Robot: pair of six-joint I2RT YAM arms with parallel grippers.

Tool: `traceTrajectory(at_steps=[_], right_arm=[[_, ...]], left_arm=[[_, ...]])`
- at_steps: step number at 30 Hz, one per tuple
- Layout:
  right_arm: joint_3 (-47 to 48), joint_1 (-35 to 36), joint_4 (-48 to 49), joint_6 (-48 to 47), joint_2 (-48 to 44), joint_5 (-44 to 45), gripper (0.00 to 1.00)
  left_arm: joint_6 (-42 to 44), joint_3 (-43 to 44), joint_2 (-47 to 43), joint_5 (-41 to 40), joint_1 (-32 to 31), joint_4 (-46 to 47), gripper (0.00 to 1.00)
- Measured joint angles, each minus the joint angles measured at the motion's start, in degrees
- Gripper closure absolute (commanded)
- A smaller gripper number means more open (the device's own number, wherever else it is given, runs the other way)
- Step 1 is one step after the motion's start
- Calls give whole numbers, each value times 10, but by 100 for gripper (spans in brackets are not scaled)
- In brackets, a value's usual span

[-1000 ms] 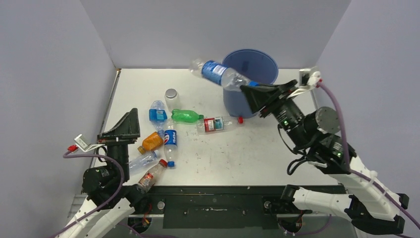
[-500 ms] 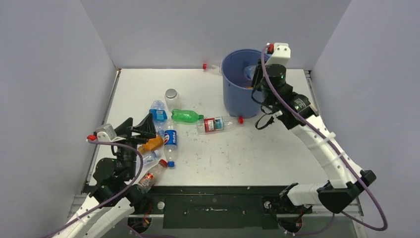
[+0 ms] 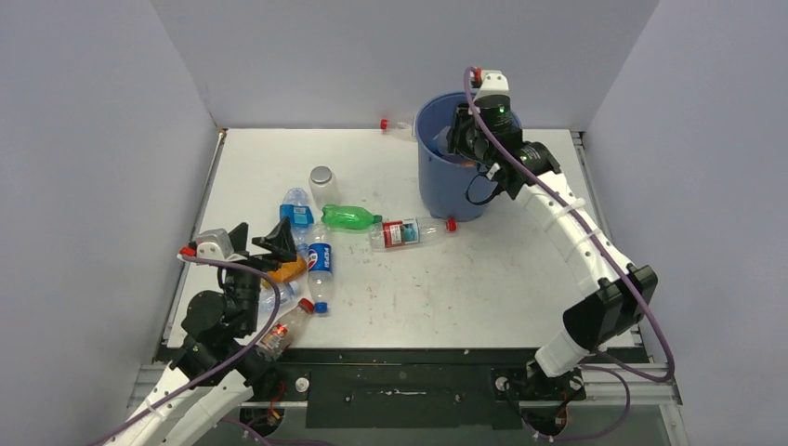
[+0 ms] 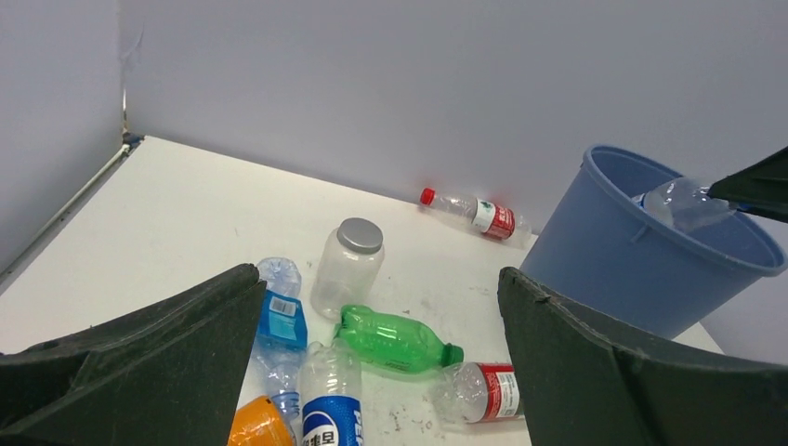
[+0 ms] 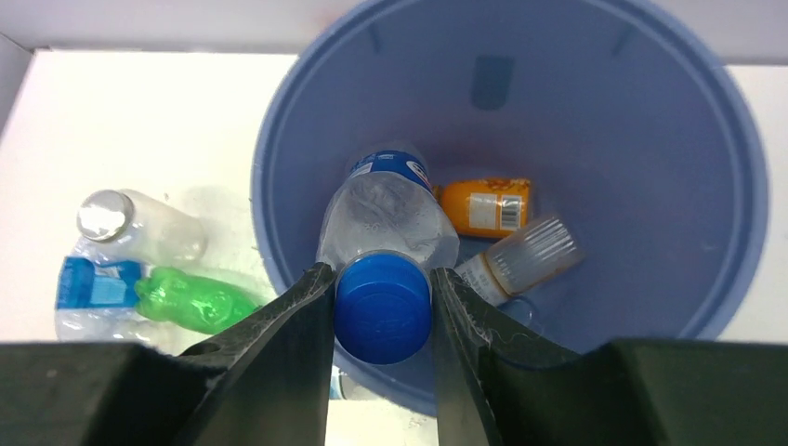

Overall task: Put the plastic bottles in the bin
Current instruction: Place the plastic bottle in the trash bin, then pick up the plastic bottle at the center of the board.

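Transfer of bottle, right arm. A second ago my right pincer (image 5: 381, 279) held the Pepsi bottle (image 5: 390, 218) level, outside the rim of the bin (image 5: 595, 102). It has since swung over the mouth, upper centre of the overhead view, and the bottle now hangs base-down inside the opening. The pincer is still clamped on the neck just under the blue cap (image 5: 383, 311). Judgement: the carry is done and only the release remains; the drop looks clear of the wall.

My left pincer (image 4: 376, 279), jaws wide apart and holding nothing, has moved in toward the cluster at lower left of the overhead view.

Held bottle: clear, dented at the shoulder, blue label lower down, apparently empty. Beneath it on the bin floor lie an orange bottle (image 5: 483, 206) and a clear ribbed bottle (image 5: 520, 255).

Still on the worktop (image 3: 483, 288): green bottle (image 3: 351, 217), red-labelled bottle (image 3: 409, 231), second Pepsi bottle (image 3: 320, 260) and others. A red-capped bottle (image 3: 395, 124) lies behind the bin.
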Motion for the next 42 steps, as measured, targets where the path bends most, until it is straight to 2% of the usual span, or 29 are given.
traceTrajectory(at_steps=[10,11,14,15,17,20,28,31,35,42], right_arm=[[6,-22,-35,-2,86,-61,94],[8,-23,-35,-2,92,-63,86],[21,-26,-41,-2,109,-71,42],[27,-28,-42,-1,114,-73,33],[38,-29,-42,2,118,-81,24],[52,-29,-43,2,118,-87,19],[85,-29,-54,18,107,-89,14],[60,-29,-43,29,60,-90,12],[-48,-26,2,38,-90,-108,11],[-322,-9,136,72,-383,-170,10]], left_arm=[[-29,0,2,48,9,-36,4],[-30,0,3,50,9,-37,4],[-31,0,7,58,9,-41,4],[-33,0,10,62,9,-43,4],[-35,0,14,67,9,-46,4],[-38,0,20,75,9,-50,4],[-39,0,28,83,9,-52,4],[-39,0,29,84,9,-52,4],[-39,0,34,86,9,-52,4],[-39,1,70,103,8,-63,4]])
